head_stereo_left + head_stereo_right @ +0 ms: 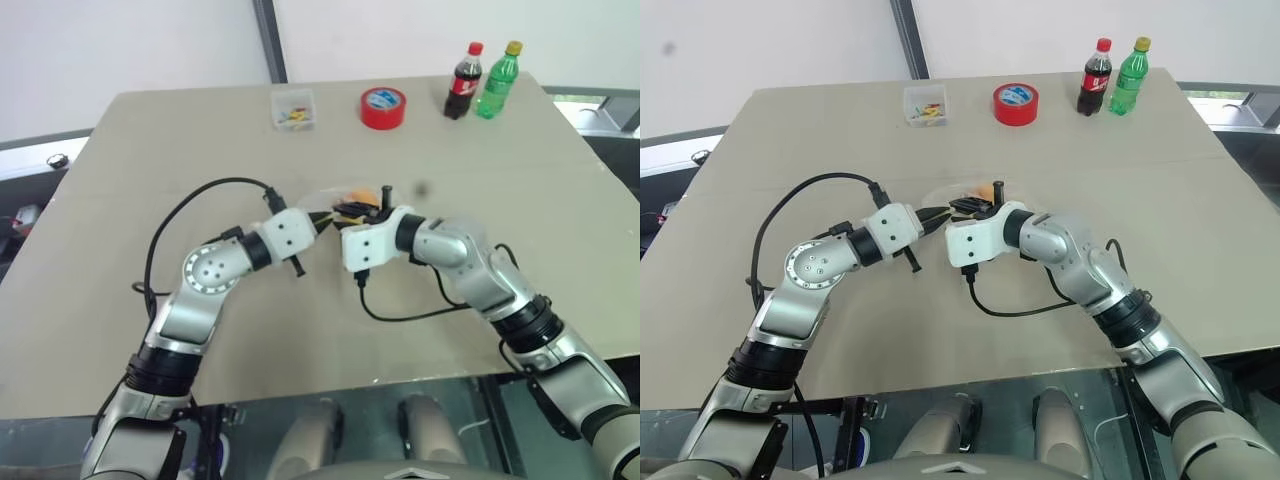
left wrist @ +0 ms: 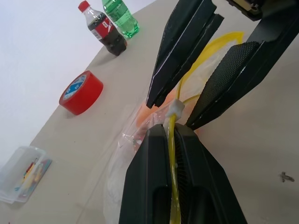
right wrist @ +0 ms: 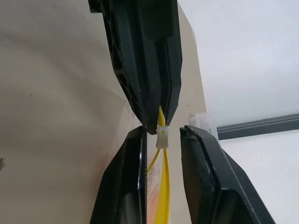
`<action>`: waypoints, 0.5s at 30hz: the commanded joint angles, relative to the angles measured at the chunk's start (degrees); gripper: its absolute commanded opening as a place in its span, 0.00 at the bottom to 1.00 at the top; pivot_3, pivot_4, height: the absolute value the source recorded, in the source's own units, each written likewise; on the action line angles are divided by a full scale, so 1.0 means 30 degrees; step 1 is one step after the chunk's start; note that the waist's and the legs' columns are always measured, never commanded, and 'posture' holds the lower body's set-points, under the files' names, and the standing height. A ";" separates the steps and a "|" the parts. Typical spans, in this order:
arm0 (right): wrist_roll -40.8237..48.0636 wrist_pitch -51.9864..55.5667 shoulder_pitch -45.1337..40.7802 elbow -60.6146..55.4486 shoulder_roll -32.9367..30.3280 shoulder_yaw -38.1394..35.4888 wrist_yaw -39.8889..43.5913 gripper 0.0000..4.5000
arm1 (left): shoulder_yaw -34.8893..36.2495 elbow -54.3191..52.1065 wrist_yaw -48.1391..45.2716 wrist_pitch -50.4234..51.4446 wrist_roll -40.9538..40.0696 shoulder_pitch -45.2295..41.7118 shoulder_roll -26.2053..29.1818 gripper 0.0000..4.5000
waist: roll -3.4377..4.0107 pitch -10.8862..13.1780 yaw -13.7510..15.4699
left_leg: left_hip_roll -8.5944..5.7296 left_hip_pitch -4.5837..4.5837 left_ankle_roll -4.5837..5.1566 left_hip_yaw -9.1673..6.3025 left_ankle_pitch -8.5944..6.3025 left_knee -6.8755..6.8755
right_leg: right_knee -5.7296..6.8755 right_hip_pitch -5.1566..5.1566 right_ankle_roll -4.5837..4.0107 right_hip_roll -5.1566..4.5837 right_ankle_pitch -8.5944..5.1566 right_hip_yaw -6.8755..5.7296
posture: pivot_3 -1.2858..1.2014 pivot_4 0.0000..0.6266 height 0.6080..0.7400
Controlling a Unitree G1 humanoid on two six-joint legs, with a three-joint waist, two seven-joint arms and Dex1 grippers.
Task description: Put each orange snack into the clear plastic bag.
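1. Mid-surface (image 1: 560,200), the clear plastic bag (image 2: 126,154) hangs by its yellow seal strip (image 2: 172,140), pinched in the left gripper (image 2: 172,133)'s closed fingers to steady it.
2. Right gripper (image 3: 162,135) fingers straddle the white slider (image 3: 161,136), slightly apart, probably to work the seal.
3. An orange snack (image 1: 356,192) shows inside.

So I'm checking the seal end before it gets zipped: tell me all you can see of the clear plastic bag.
The clear plastic bag is thin, crinkly and transparent, with a yellow seal strip carrying a small white slider. It is held above the tan table, orange showing through it. The left gripper is shut on the strip; the right gripper straddles the slider, jaws apart.
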 commanded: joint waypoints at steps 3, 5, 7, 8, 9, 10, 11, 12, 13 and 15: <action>-0.0193 -0.0357 -0.0532 -0.0080 0.0316 -0.0281 -0.0352 0.26 | 0.0466 -0.0682 0.0119 -0.0160 -0.0288 -0.0096 0.0118 0.00 | 0.0000 0.0000 0.0000 | 0.0000 0.0000 0.0000 -0.0001 0.0000 -0.0001 | 0.0000 0.0000 0.0000 0.0000 0.0000 -0.0001 | 0.52 0.24 1.00; -0.0208 -0.0407 -0.0577 0.0025 0.0364 -0.0309 -0.0370 0.26 | 0.0466 -0.0654 0.0127 -0.0172 -0.0292 -0.0109 0.0114 0.00 | 0.0001 0.0000 -0.0001 | 0.0000 0.0000 0.0000 0.0001 0.0000 -0.0001 | 0.0000 0.0000 0.0000 0.0000 0.0000 0.0001 | 0.52 0.24 1.00; -0.0214 -0.0451 -0.0609 0.0107 0.0391 -0.0330 -0.0378 0.14 | 0.0464 -0.0633 0.0131 -0.0164 -0.0304 -0.0126 0.0105 0.00 | 0.0001 0.0000 -0.0001 | 0.0000 0.0000 0.0000 -0.0001 0.0000 -0.0002 | 0.0000 -0.0001 0.0000 0.0000 0.0000 0.0000 | 0.52 0.24 1.00; -0.0219 -0.0471 -0.0616 0.0134 0.0396 -0.0337 -0.0379 0.14 | 0.0467 -0.0632 0.0131 -0.0156 -0.0312 -0.0129 0.0097 0.00 | 0.0001 0.0000 -0.0003 | 0.0000 0.0000 0.0000 -0.0001 0.0000 -0.0003 | -0.0001 -0.0001 0.0000 0.0000 0.0000 0.0001 | 0.52 0.24 1.00; -0.0228 -0.0492 -0.0624 0.0158 0.0387 -0.0344 -0.0383 0.14 | 0.0471 -0.0630 0.0131 -0.0151 -0.0312 -0.0125 0.0088 0.00 | 0.0001 0.0000 -0.0002 | 0.0000 0.0000 0.0000 0.0000 0.0000 -0.0003 | 0.0000 -0.0001 -0.0001 0.0000 0.0000 0.0001 | 0.52 0.24 1.00; -0.0215 -0.0493 -0.0646 0.0182 0.0389 -0.0357 -0.0383 0.14 | 0.0479 -0.0606 0.0137 -0.0154 -0.0308 -0.0124 0.0085 0.00 | 0.0001 0.0000 -0.0002 | 0.0000 0.0000 0.0000 0.0000 0.0000 -0.0003 | -0.0001 -0.0001 0.0000 0.0001 0.0000 0.0001 | 0.52 0.24 1.00; -0.0205 -0.0492 -0.0663 0.0196 0.0389 -0.0371 -0.0390 0.14 | 0.0484 -0.0591 0.0143 -0.0154 -0.0302 -0.0124 0.0083 0.00 | 0.0001 0.0000 -0.0005 | 0.0001 0.0000 0.0000 0.0000 0.0000 -0.0004 | -0.0001 -0.0001 0.0000 0.0000 0.0000 0.0001 | 0.52 0.24 1.00; -0.0207 -0.0508 -0.0681 0.0202 0.0372 -0.0388 -0.0392 0.14 | 0.0485 -0.0589 0.0146 -0.0140 -0.0300 -0.0124 0.0076 0.00 | 0.0001 0.0000 -0.0004 | 0.0000 0.0000 0.0000 0.0000 0.0000 -0.0004 | -0.0001 -0.0001 0.0000 0.0001 0.0000 0.0001 | 0.52 0.24 1.00; -0.0202 -0.0508 -0.0685 0.0199 0.0366 -0.0403 -0.0389 0.14 | 0.0486 -0.0590 0.0158 -0.0121 -0.0300 -0.0125 0.0064 0.00 | 0.0001 0.0000 -0.0003 | 0.0000 0.0000 0.0000 -0.0001 0.0000 -0.0005 | -0.0001 -0.0002 0.0000 0.0001 0.0000 0.0000 | 0.52 0.24 1.00; -0.0207 -0.0526 -0.0676 0.0183 0.0351 -0.0422 -0.0397 0.14 | 0.0482 -0.0589 0.0174 -0.0113 -0.0299 -0.0128 0.0045 0.00 | 0.0001 0.0000 -0.0003 | 0.0000 0.0000 0.0000 0.0000 0.0000 -0.0005 | -0.0001 -0.0002 0.0000 0.0001 0.0000 0.0001 | 0.52 0.24 1.00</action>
